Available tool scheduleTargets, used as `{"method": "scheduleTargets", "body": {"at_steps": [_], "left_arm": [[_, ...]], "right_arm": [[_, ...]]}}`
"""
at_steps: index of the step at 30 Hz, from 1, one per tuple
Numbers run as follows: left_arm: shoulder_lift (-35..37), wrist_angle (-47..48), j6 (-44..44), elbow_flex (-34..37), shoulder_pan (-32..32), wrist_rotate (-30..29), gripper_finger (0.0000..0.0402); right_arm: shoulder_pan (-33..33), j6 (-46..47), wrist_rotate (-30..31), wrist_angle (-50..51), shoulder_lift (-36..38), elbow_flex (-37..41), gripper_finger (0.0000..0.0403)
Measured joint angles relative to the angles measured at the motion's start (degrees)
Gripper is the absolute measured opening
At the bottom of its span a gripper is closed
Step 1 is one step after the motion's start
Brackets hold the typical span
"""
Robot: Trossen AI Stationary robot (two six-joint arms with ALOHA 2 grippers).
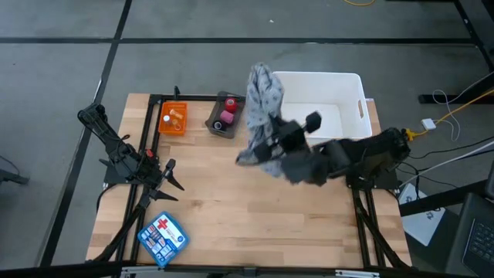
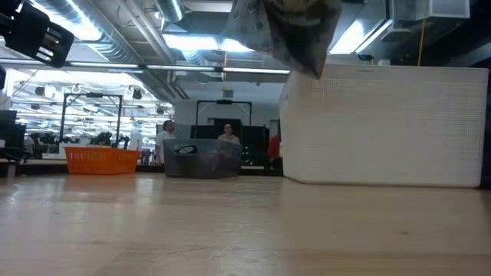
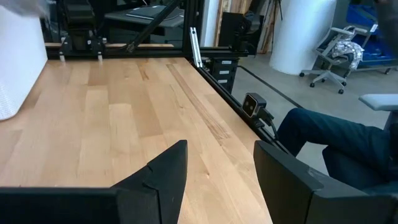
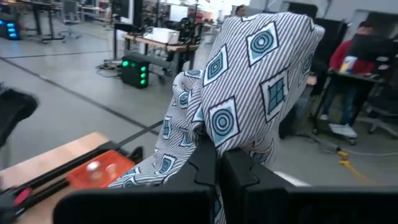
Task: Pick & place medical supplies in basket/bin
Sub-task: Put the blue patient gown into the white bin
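My right gripper [image 1: 268, 141] is shut on the grey patterned cloth [image 1: 261, 108] and holds it high over the table, just left of the white bin [image 1: 351, 89]. In the low view the cloth's lowest end [image 2: 305, 65] hangs well above the tabletop, in front of the bin [image 2: 383, 126]. An orange tray [image 1: 174, 120] with tiny vials and a grey tray [image 1: 224, 117] with a pink and a red roll rest on the table at the far left. My left gripper [image 3: 217, 180] waits open at the table's left side [image 1: 171, 179], with nothing between its fingers. My right gripper pinches a bunched fold of the cloth [image 4: 217, 127] between its two shut fingers [image 4: 202, 165], several layers together. The fingers lie about level and come from the table's right side. The cloth is lifted clear of the table and drapes slack around the fingers.
A blue first-aid pouch [image 1: 162, 239] lies at the near left corner. Black frame rails [image 1: 154, 135] run along the table's left and far sides. Bare wood spreads over the table's middle and near half [image 1: 255, 216]. People sit in the room beyond [image 2: 226, 136].
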State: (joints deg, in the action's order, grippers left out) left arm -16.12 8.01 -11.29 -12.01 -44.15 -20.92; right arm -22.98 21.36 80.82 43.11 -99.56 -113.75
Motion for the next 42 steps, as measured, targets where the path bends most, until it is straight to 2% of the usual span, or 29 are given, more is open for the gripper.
{"method": "scheduleTargets", "body": {"at_steps": [12,16,22,26,32,37,42], "left_arm": [[0.0,0.0,-0.1,0.0,0.0,0.0,0.0182],[0.0,0.0,-1.1,0.0,0.0,0.0,0.0182],[0.0,1.6,-3.7,0.1,0.0,-1.1,0.0182],[0.0,0.8,-4.0,1.8,0.0,-2.6,0.0182],[0.0,0.4,-6.1,4.3,0.0,-2.5,0.0182],[0.0,0.5,-6.6,4.3,0.0,-2.6,0.0182],[0.0,0.3,-6.6,4.3,0.0,-2.6,0.0182]], "right_arm": [[8.1,-32.3,-3.5,-23.4,7.8,0.0,0.0000],[10.1,-37.3,-3.4,-24.4,9.9,0.0,0.0000],[13.9,-41.7,1.3,-20.5,10.5,0.0,0.0000],[17.3,-37.3,1.2,-12.4,10.5,0.0,0.0000],[23.3,-19.3,0.1,8.0,10.5,0.0,0.0000],[28.4,-4.8,-4.0,23.4,10.2,0.2,0.0000],[32.0,2.1,-5.9,29.4,10.0,3.8,0.0000]]}}
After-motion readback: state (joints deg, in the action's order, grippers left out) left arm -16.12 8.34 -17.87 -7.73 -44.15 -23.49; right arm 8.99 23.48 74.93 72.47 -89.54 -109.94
